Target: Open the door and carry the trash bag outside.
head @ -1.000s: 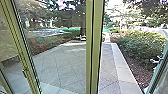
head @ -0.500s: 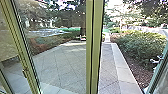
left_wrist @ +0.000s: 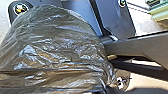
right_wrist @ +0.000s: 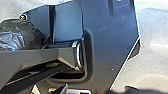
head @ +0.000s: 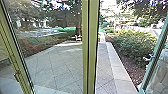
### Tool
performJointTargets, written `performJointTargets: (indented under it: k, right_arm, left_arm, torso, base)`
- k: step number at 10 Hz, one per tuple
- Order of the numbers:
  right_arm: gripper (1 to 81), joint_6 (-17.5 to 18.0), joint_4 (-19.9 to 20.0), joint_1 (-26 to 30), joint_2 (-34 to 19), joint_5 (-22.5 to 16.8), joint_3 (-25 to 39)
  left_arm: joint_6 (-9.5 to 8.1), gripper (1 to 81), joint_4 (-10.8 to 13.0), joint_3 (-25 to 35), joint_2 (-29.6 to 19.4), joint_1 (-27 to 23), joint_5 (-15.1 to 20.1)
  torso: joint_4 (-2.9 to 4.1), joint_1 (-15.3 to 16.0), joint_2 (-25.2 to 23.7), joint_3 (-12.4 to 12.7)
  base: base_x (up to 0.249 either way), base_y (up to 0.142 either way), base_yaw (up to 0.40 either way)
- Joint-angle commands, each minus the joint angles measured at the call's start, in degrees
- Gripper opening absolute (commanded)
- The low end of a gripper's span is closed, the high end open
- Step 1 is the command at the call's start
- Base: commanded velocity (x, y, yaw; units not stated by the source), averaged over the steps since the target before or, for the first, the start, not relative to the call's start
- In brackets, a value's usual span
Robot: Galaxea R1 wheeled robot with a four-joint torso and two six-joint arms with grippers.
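Left wrist view: the dark, glossy trash bag is seen bulging close to the camera, against the robot's base, but how far either gripper is opened, whether the bag is held, and where it lies relative to the fingertips cannot be told. In the head view, upright green frames and glass are backed by sunlit paving, edged by a pale kerb, with bushes and trees farther off.
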Motion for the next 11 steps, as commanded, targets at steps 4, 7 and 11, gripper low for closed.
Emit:
performJointTargets:
  k: [4, 7, 11]
  right_arm:
    - [81.1, -0.2, -0.7, 2.5, 0.3, -3.2, 0.2]
    - [81.1, -0.1, -1.3, 2.5, 0.5, -3.2, 0.2]
    - [81.1, -0.2, -1.4, 2.6, 0.7, -3.2, 0.2]
  left_arm:
    - [0.5, 1.0, 0.4, 0.4, 0.1, -2.5, 3.2]
    - [0.5, 1.0, 0.4, 0.4, 0.2, -2.5, 3.3]
    - [0.5, 1.0, 0.3, 0.4, 0.1, -2.5, 3.3]
  torso:
    - [0.0, 0.0, 0.0, 0.0]
    - [0.0, 0.0, 0.0, 0.0]
    - [0.0, 0.0, 0.0, 0.0]
  base:
    - [0.0, 0.0, -0.255]
    - [0.0, 0.0, -0.256]
    - [0.0, 0.0, -0.111]
